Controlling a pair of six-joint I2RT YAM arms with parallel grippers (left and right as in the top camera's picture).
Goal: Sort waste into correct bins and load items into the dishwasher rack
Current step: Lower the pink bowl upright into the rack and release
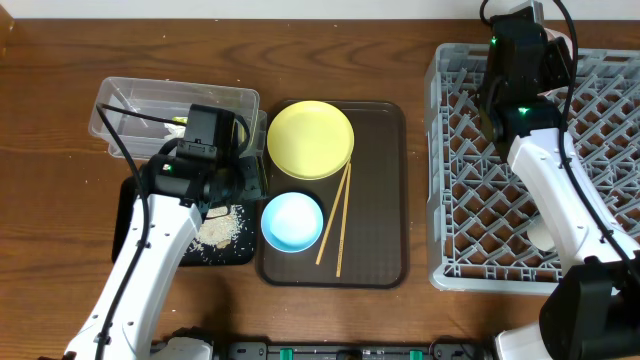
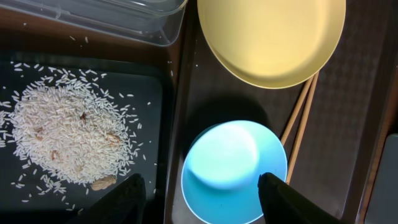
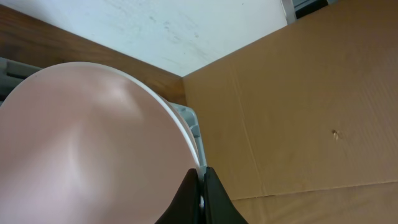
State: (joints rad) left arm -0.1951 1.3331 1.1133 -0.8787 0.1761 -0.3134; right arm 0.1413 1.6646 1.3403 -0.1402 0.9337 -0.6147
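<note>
My left gripper [image 2: 202, 190] is open above the light blue bowl [image 2: 233, 162], its left finger over the black tray [image 2: 158, 99] and its right finger by the bowl's right rim. The bowl [image 1: 292, 222] sits on the brown serving tray, below the yellow plate [image 1: 310, 139] and left of the two chopsticks [image 1: 335, 225]. Rice [image 2: 68, 134] lies heaped in the black tray [image 1: 130, 215]. The clear tub [image 1: 175, 110] holds a yellow-green wrapper [image 1: 178, 122]. My right gripper [image 3: 202, 177] is shut on the rim of the pale pink bowl [image 3: 93, 143], over the rack [image 1: 600, 160].
The brown serving tray [image 1: 375, 200] lies mid-table between the bins and the rack. A small pale cup [image 1: 540, 236] shows in the rack beside my right arm. A cardboard wall [image 3: 298, 112] stands to the right of the rack.
</note>
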